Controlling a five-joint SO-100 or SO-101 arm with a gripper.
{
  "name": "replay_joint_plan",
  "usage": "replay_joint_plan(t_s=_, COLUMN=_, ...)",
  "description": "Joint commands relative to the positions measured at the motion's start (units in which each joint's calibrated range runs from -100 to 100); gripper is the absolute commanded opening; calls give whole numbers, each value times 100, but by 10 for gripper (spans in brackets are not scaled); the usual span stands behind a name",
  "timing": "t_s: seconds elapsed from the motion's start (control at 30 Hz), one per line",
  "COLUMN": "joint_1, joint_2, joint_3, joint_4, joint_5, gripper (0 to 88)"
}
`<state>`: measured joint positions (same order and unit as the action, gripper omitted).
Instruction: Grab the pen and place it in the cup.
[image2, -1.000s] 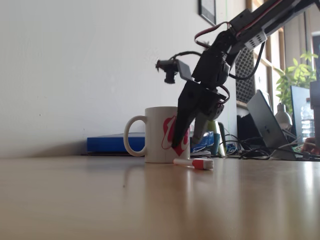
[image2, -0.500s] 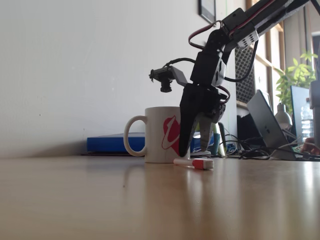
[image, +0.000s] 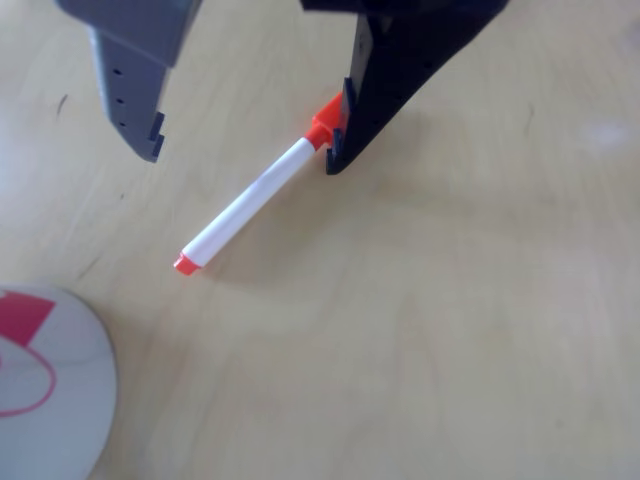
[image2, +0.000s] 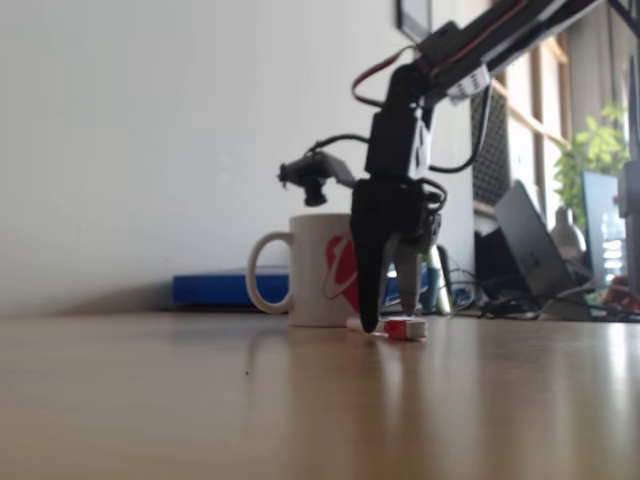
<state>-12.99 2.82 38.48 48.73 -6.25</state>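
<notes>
The slim white pen (image: 250, 205) with an orange-red cap and a small orange-red end lies flat on the pale wooden table (image: 430, 330), slanting in the other view from its small end at lower left up to its cap at upper right. The arm's two-finger gripper (image: 243, 148) stands with its jaws spread wide: the black finger (image: 385, 85) comes down at the cap end, its tip at the table and hiding part of the cap, while the grey finger (image: 130, 85) hangs to the left of the pen, well clear of the barrel. The pen's white barrel lies in the open gap between them, gripped by neither. At the lower left corner of that view the rim of the white ceramic cup (image: 45, 390) with its pink-red swirl shows, near the pen's small end but apart from it. In the fixed view the cup (image2: 310, 270) stands upright on the table (image2: 300, 400) with its handle to the left, and the pen (image2: 392, 327) lies just in front of it to the right; the gripper (image2: 385, 318) points straight down over the pen, the black finger's tip at the table beside it, the dark arm (image2: 440, 60) reaching in from the upper right
</notes>
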Motion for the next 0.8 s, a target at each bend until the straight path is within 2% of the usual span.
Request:
replay_joint_plan(t_s=0.0, joint_1=-24, joint_2=33, joint_3=-294, joint_4=52, joint_5=-26, gripper=382)
replay_joint_plan(t_s=0.57, joint_1=-15, joint_2=847, joint_3=-1217, joint_4=740, joint_5=-26, gripper=374)
replay_joint_plan(t_s=0.77, joint_1=-15, joint_2=847, joint_3=-1226, joint_4=740, joint_5=-26, gripper=193)
